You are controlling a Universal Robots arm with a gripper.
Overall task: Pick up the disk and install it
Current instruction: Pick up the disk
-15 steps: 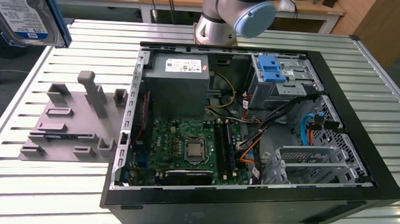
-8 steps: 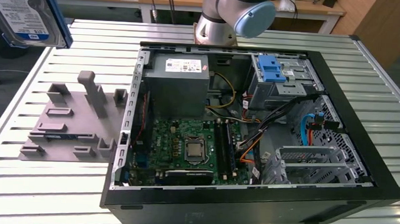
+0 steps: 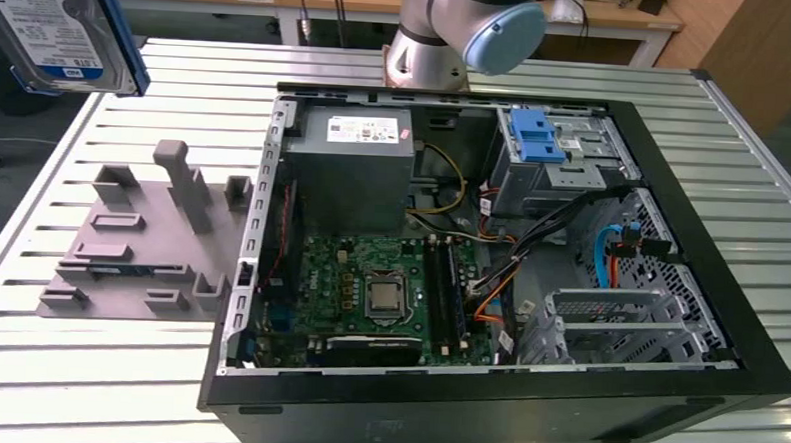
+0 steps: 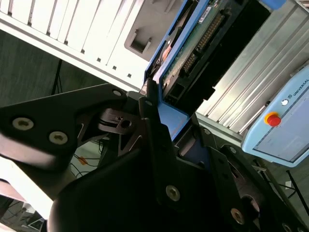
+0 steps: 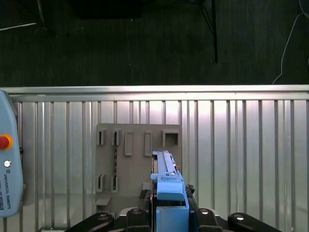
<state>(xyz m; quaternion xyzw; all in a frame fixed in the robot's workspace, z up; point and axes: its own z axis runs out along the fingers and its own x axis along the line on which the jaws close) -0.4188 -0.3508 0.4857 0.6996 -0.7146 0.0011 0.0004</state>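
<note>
I have the fingers (image 4: 153,130) closed tight on the disk (image 4: 193,43), gripping its blue handle end. In the first wrist view it hangs edge-on over the grey stand (image 5: 137,159), clear of the slatted metal surface (image 5: 241,145), with dark floor (image 5: 145,43) beyond. The exterior view puts it at its top left, label showing, well apart from the open computer case (image 3: 494,416). The second wrist view gives me the circuit-board side.
</note>
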